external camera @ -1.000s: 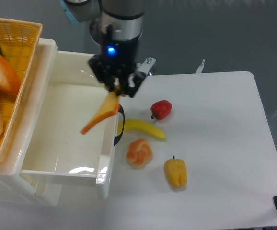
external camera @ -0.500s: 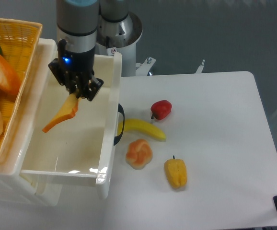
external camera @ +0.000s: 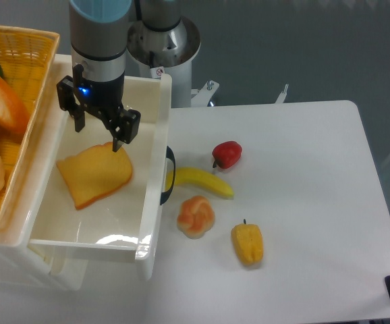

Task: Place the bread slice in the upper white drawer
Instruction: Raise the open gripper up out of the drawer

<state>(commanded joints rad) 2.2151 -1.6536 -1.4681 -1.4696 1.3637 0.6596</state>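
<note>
Yellow-orange toy bread slice (external camera: pixel 94 174) now lies flat on the floor of the glossy white plastic drawer (external camera: pixel 156 202), no longer dangling edge-down from the black two-finger gripper (external camera: pixel 98 128), whose fingers stand apart just above it. Placement looks done.

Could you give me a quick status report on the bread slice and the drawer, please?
Claw open, above the upper white drawer. Bread slice lying flat on the drawer floor, released. Nothing in the way.
</note>
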